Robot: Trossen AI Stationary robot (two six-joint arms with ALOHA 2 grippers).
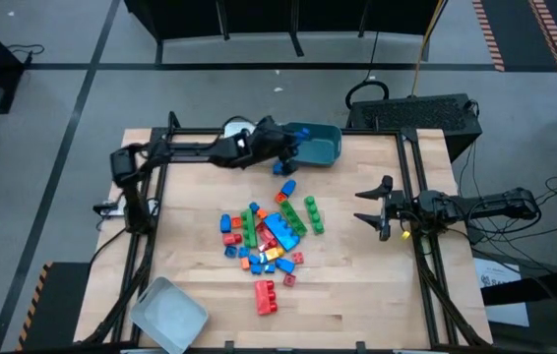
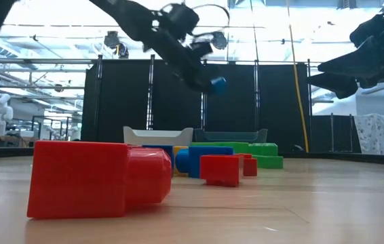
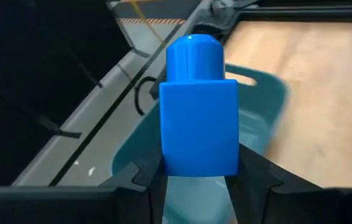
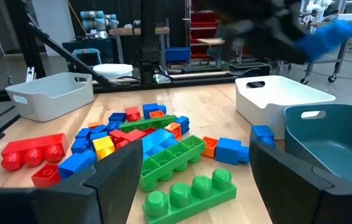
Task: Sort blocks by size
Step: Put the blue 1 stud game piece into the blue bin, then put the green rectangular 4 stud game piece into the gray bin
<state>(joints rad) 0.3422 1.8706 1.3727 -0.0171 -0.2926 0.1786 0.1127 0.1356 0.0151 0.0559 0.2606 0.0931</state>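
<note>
At the table's far edge, I see the left gripper (image 1: 283, 149) clamped on a small blue block (image 3: 199, 121), smooth plastic with one round stud, raised over the teal bin (image 1: 320, 145). The low view shows that height. The right gripper (image 1: 375, 208) waits near the right edge, jaws spread and empty; remaining blocks (image 1: 269, 236) lie mid-table.

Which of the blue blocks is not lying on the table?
The small blue block clamped in the left gripper, held above the teal bin.

Glossy plastic blocks (image 1: 269, 236) on a matt wooden table (image 1: 357, 295).
</note>
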